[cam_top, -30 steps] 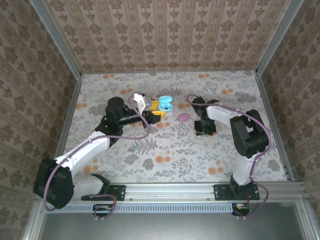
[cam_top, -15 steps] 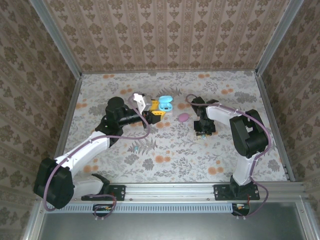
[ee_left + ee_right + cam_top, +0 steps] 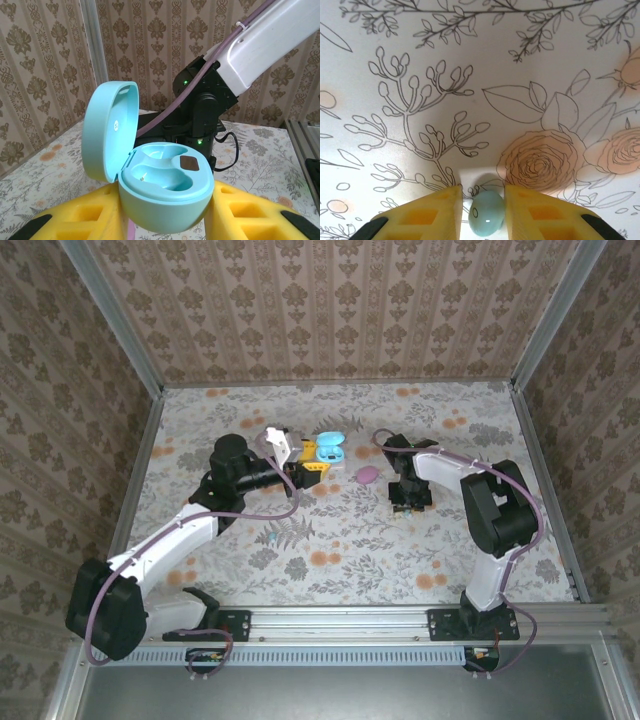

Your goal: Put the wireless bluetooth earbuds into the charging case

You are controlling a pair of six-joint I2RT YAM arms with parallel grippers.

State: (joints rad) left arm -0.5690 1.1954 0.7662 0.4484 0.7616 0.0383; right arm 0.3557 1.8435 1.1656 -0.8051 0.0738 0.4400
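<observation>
The floral surface (image 3: 350, 550) is boxed in by patterned walls (image 3: 340, 310) on three sides, with a metal rail (image 3: 340, 622) along the near edge. Both arms work near the middle, well apart from every wall. Broad bare room lies in front of them and out to the right.

The left claw (image 3: 162, 217) is clamped on the teal charging case (image 3: 165, 192), with a yellow finger against each side. It holds the case upright with the lid swung open to the back.

From above, a pink case (image 3: 368, 474) lies on the surface between the teal case and the right claw (image 3: 483, 194), which points straight down.

The left wrist view looks into the case. It shows two bare teal wells, a small dark patch on the inner deck and a mark inside the lid too small to read.

The right wrist view shows a teal earbud (image 3: 486, 214) resting on the surface between the yellow fingers (image 3: 440, 215). The fingers stand close on either side. One seems to touch the earbud, but I cannot tell whether it is actually gripped.
</observation>
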